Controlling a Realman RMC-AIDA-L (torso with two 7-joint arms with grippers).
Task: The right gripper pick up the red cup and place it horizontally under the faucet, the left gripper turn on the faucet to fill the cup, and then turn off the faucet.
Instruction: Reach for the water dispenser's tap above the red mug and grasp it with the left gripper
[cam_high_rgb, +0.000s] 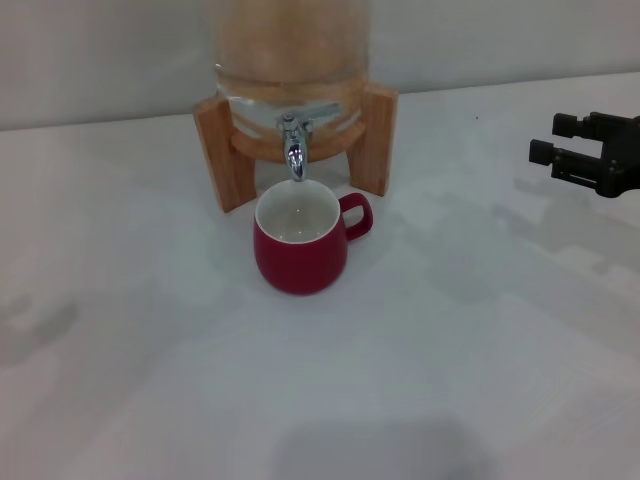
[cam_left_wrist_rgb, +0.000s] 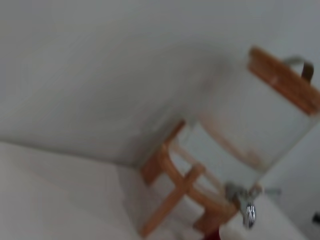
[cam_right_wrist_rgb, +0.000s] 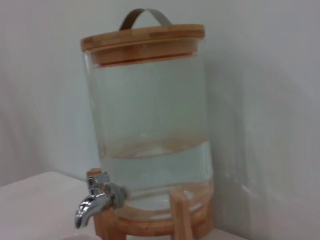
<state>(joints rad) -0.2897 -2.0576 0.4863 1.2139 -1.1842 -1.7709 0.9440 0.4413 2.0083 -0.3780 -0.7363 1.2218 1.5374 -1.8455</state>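
Observation:
The red cup (cam_high_rgb: 300, 250) stands upright on the white table, its white inside open directly below the spout of the chrome faucet (cam_high_rgb: 294, 150). Its loop handle points to the right. The faucet (cam_right_wrist_rgb: 97, 200) sticks out from the base of the glass jar (cam_right_wrist_rgb: 150, 125), and no water runs from it. My right gripper (cam_high_rgb: 545, 139) hovers at the far right of the head view, well away from the cup, open with nothing between its fingers. The left gripper is out of view; its wrist view looks at the faucet (cam_left_wrist_rgb: 245, 205) and jar from the side.
The jar sits on a wooden stand (cam_high_rgb: 220, 150) against the back wall and carries a wooden lid (cam_right_wrist_rgb: 142, 42) with a metal handle. Water fills roughly its lower third. White tabletop (cam_high_rgb: 150, 380) spreads in front of and beside the cup.

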